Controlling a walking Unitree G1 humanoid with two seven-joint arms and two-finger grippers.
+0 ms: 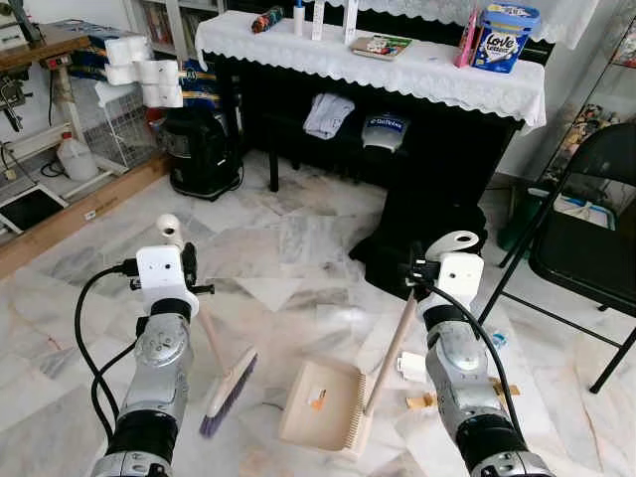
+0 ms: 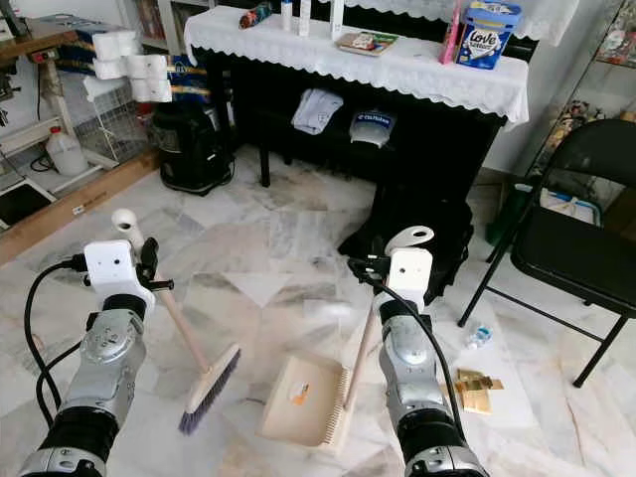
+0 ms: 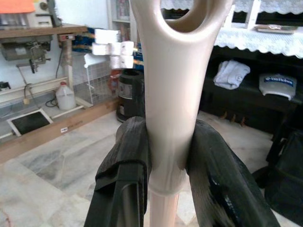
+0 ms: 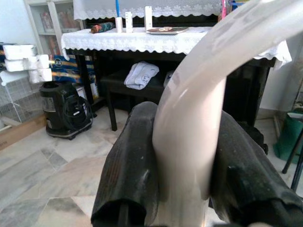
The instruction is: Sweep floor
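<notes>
On veined marble floor (image 1: 288, 248), purple-bristled broom (image 1: 230, 386)

Room ahead of the grippers

Marble tile floor (image 1: 298, 248), grey-veined. Black piano (image 1: 397, 129) w/ white lace cloth (image 1: 397, 75) straight ahead of both grippers. Black folding chair (image 1: 586, 229) beyond right one. Black vacuum (image 1: 202, 149), wire rack (image 1: 109, 124) beyond left one. Daylight, even.

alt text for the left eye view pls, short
Over a marble floor, the left gripper grips a broom by its handle and the right gripper grips the handle of a beige dustpan resting on the floor. Behind stand a lace-covered black piano and a folding chair.
</notes>
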